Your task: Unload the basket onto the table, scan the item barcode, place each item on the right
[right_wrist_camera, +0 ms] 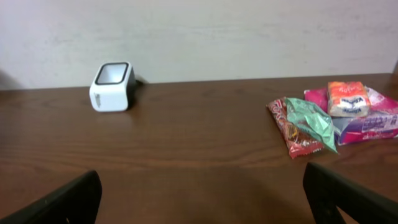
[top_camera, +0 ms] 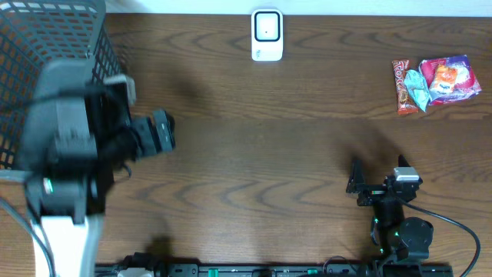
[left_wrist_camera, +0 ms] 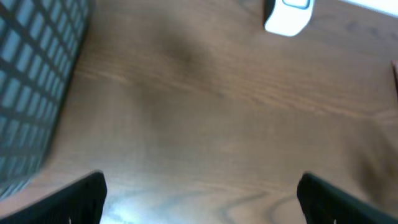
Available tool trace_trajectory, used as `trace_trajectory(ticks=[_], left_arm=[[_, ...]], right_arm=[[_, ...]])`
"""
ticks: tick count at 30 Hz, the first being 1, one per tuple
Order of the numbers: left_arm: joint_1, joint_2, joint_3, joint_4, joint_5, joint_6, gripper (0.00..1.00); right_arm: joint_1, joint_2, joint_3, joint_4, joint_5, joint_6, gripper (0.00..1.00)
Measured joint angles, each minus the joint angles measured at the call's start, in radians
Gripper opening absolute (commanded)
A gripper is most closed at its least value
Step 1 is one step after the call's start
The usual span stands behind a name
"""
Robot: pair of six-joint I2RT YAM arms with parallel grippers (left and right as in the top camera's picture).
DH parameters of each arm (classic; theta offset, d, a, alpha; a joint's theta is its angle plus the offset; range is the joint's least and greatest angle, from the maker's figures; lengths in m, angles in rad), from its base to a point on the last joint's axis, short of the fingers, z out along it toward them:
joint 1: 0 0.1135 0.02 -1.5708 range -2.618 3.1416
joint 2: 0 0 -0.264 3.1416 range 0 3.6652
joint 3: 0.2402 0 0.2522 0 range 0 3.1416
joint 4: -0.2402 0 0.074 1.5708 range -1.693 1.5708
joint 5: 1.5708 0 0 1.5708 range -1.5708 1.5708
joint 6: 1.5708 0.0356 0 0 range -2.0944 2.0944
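A small white barcode scanner [top_camera: 267,35] with a dark window stands at the back middle of the wooden table; it also shows in the right wrist view [right_wrist_camera: 112,86] and at the top of the left wrist view [left_wrist_camera: 288,15]. A pile of snack packets [top_camera: 434,83] lies at the back right: a red-orange one [right_wrist_camera: 292,127], a green one [right_wrist_camera: 311,121], and a small orange one [right_wrist_camera: 348,99] on a pink one [right_wrist_camera: 367,118]. My left gripper [top_camera: 171,132] [left_wrist_camera: 202,199] is open and empty beside the basket. My right gripper [top_camera: 378,173] [right_wrist_camera: 202,199] is open and empty, well short of the packets.
A grey wire basket [top_camera: 46,46] [left_wrist_camera: 31,81] fills the back left corner, partly under my left arm. The right arm's base and cable [top_camera: 453,223] sit at the table's front edge.
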Motion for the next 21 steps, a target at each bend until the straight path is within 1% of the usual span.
trace_trajectory(ticks=[6, 7, 12, 16, 21], left_arm=[[0.000, -0.336, -0.380, 0.345, 0.027, 0.048, 0.98], [0.000, -0.399, -0.439, 0.379, 0.030, 0.052, 0.98], [0.000, -0.643, -0.615, 0.389, 0.034, 0.058, 0.98], [0.000, -0.793, -0.687, 0.390, 0.034, 0.058, 0.98], [0.000, -0.885, -0.747, 0.413, 0.034, 0.069, 0.98]], right_arm=[[0.000, 0.000, 0.000, 0.001, 0.003, 0.000, 0.99], [0.000, 0.000, 0.000, 0.000, 0.003, 0.000, 0.99], [0.000, 0.000, 0.000, 0.000, 0.004, 0.000, 0.99], [0.000, 0.000, 0.000, 0.000, 0.004, 0.000, 0.99], [0.000, 0.000, 0.000, 0.000, 0.004, 0.000, 0.99]])
